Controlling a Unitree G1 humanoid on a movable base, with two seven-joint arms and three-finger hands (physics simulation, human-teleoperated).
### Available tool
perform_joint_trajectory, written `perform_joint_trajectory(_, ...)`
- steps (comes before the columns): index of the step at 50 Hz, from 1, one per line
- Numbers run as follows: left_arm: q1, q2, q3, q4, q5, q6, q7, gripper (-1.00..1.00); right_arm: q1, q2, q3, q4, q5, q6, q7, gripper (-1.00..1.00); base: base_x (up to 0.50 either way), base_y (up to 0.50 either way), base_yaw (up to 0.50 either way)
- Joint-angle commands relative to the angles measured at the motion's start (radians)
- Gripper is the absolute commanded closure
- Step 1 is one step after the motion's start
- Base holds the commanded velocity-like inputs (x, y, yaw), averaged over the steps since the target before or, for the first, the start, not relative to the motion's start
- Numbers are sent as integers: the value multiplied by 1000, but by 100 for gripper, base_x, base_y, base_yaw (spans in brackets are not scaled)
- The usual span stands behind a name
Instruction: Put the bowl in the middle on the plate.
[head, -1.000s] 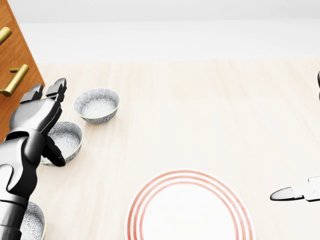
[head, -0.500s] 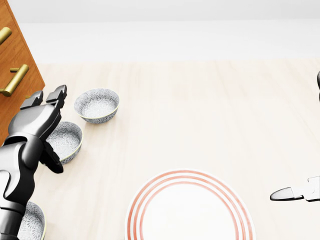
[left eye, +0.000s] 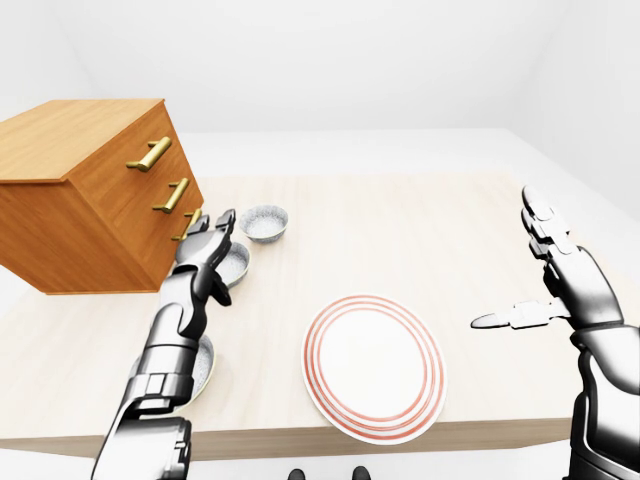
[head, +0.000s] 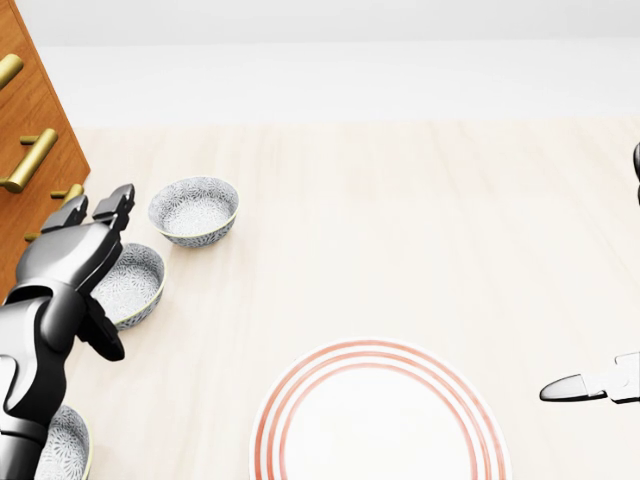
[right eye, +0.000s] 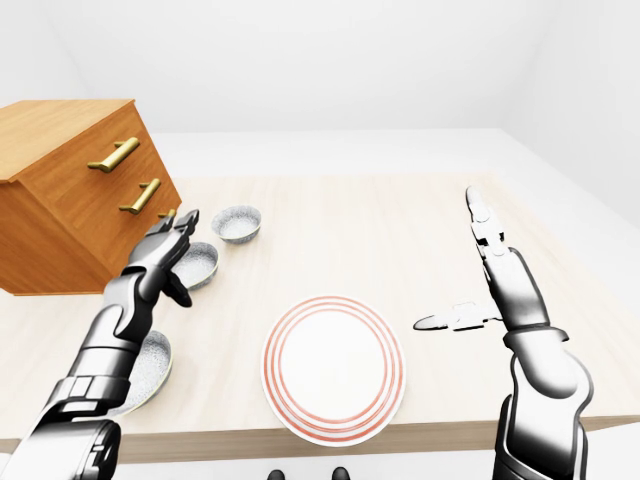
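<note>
**Left hand open over the middle bowl; plate bare**

The left hand (head: 78, 258) is at the left side of the head view, fingers spread wide and closed on nothing. Its two upper fingers (head: 112, 200) point toward the top of the view, and the thumb (head: 100, 338) hangs down toward the bottom. The hand covers the left part of the middle bowl (head: 135, 282). Whether any finger touches the rim cannot be told from these views.

The middle bowl sits upright on the bench (head: 400, 220), with its patterned inside showing. It is one of three alike bowls in a row along the left side. The far bowl (head: 194, 210) stands just beside it toward the top of the head view. The near bowl (head: 66, 446) lies at the bottom left corner, partly hidden by the left forearm.

A wooden chest of drawers (left eye: 80, 190) with brass handles (left eye: 150, 153) rests on the bench to the left of the bowls, close to the left hand.

The plate (head: 380, 425), white with red rings near its rim, lies at the bottom centre of the head view. It carries nothing and is well apart from the bowls.

The right hand (right eye: 505, 285) is held up to the right of the plate. It is open wide, with fingers pointing upward, the thumb stretched toward the view's left, and nothing in it.
</note>
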Motion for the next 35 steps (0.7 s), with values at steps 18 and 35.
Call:
perform_joint_trajectory(18, 46, -12, -4, 41, -11, -14, 52, -100, -1, -1, 0, -5, -3, 0, 1, -100, 0, 0, 0)
perform_joint_trajectory(35, 26, -23, -20, 112, -24, -18, 103, -100, 1, 1, 0, 6, 0, 0, -1, -100, 0, 0, 0)
